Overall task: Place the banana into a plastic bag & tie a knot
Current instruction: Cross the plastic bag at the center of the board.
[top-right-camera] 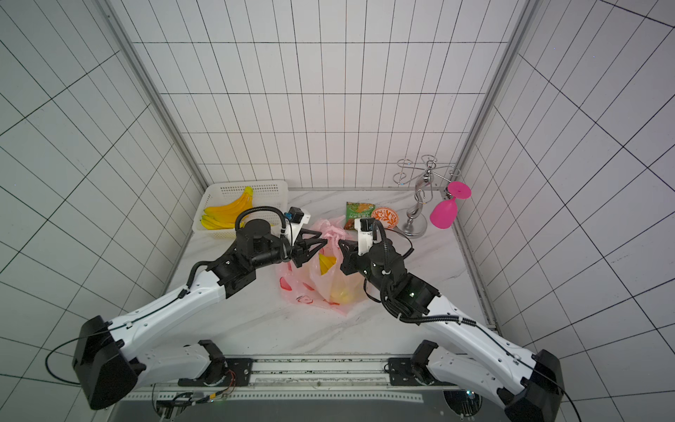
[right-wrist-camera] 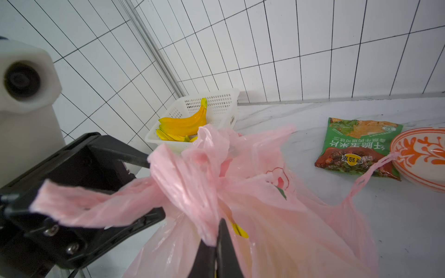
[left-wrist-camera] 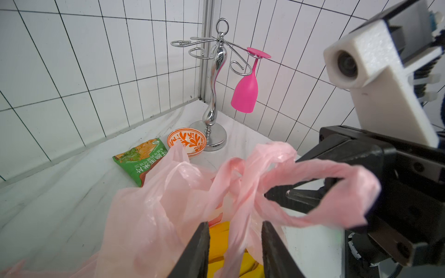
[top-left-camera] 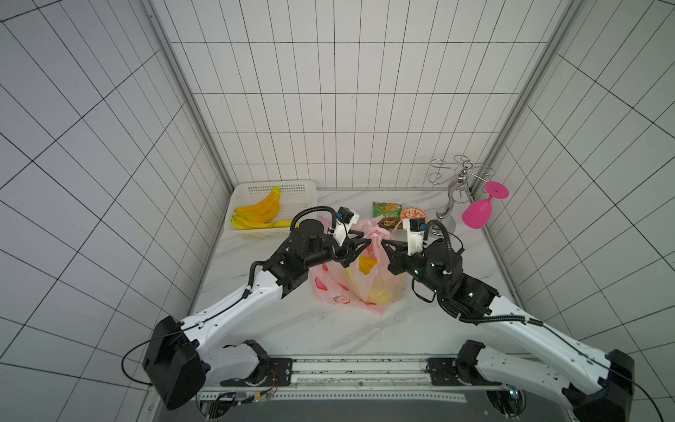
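Between the fingers of the left gripper (left-wrist-camera: 234,223), which stand apart, a twisted handle strand (right-wrist-camera: 91,207) of the plastic bag (top-left-camera: 365,288) passes unclamped. Its long axis runs from the bag's gathered neck straight back toward that gripper's palm. Opposite, the right gripper (right-wrist-camera: 218,238) has its fingers pressed together on a fold of film at the same neck, and the second handle loop (left-wrist-camera: 349,192) drapes round it. In both top views the two sets of fingertips nearly meet tip to tip above the bag, with the crossed handles between them. Below them and toward the robot, the banana (top-left-camera: 367,265) lies inside the bag on the table, its yellow showing through the film. The crossing looks loose. Tightening it probably calls for the left gripper, the nearer to the free strand, to close on it and draw along its axis, away from the right. Spare bananas lie in the basket (top-left-camera: 292,190) at the far corner.
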